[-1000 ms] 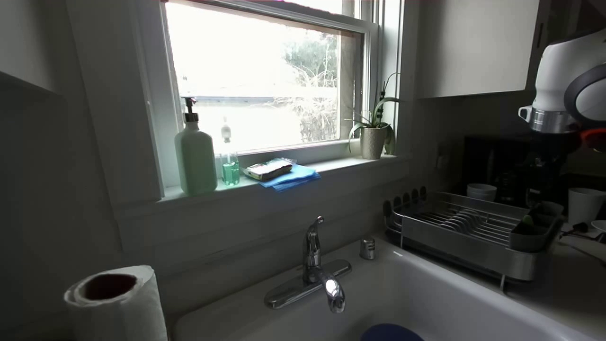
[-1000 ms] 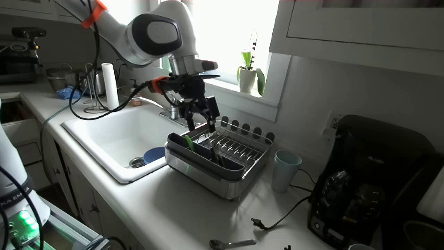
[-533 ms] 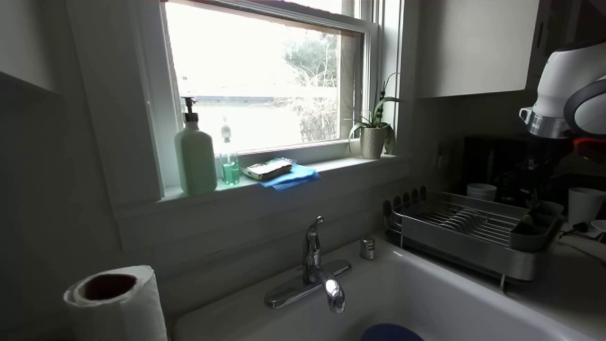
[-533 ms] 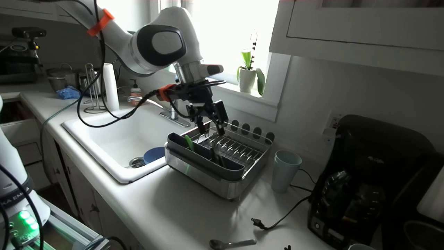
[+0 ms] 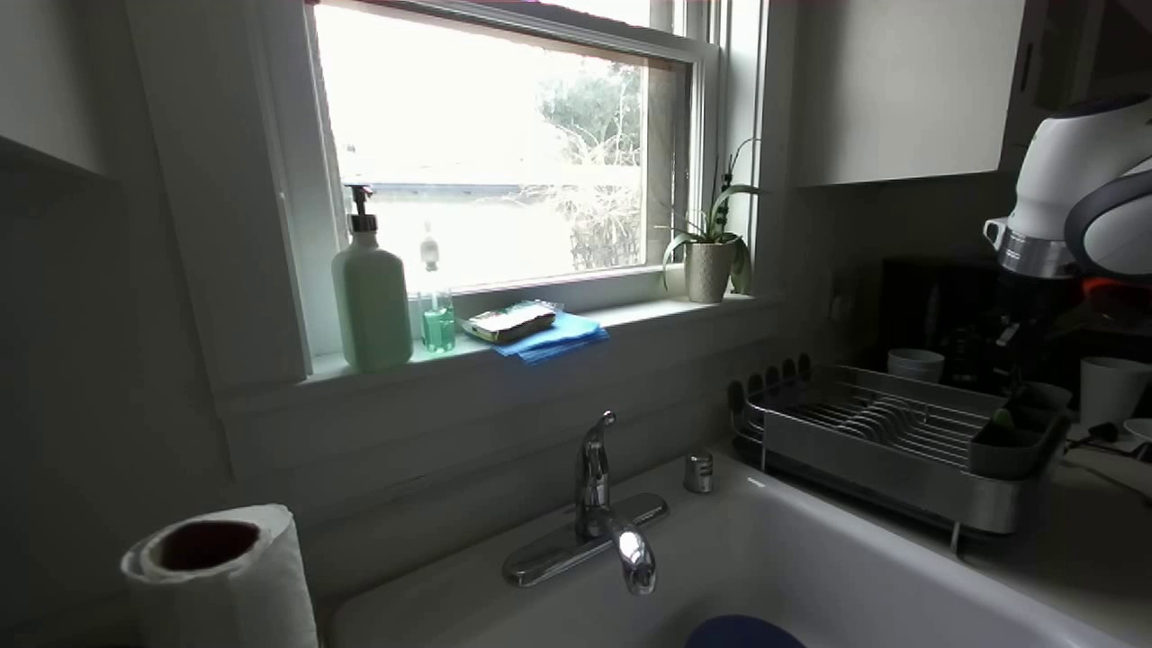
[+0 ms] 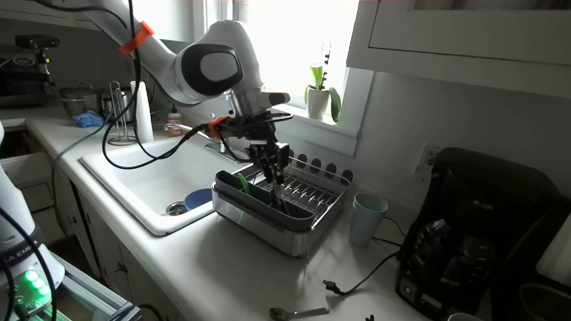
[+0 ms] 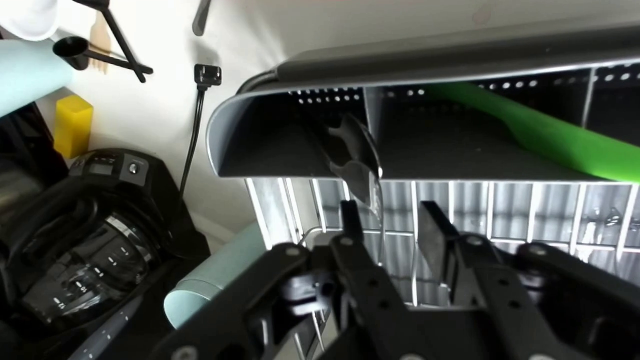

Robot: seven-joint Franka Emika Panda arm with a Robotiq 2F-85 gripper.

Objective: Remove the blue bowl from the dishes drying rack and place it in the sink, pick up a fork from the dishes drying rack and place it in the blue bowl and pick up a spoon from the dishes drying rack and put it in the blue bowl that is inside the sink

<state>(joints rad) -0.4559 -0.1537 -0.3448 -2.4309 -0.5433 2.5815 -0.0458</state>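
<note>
The claw (image 7: pixel 391 212) hangs just over the cutlery with its jaws partway apart. I see nothing firmly pinched between them, though whether a metal edge brushes one side I can't tell. Right there, leaning up out of the gray caddy (image 6: pixel 250 199), is what I take for the fork (image 7: pixel 357 180), and grasping it looks like the step in hand.

It sits nearer one side of the gap, so I'd centre over it, go low enough to catch it below the tines, and only then squeeze. What seems to be a second metal piece (image 7: pixel 359 137) crowds it and could easily come up too. A straight lift should bring the handle clear of the caddy and the dishes drying rack (image 6: pixel 258 229) before any swing sideways.

The handle is lost in the dark compartment, and I can't say whether that second piece is a spoon. Past a divider leans a green utensil (image 7: pixel 550 132), its kind unclear.

Farther out, the blue bowl (image 6: pixel 199 199) is already down in the sink (image 6: pixel 142 178), partly cut off by the rim; I can't see what lies in it. A loose spoon (image 6: pixel 303 313) lies on the surface (image 6: pixel 214 263), outside the rack.
</note>
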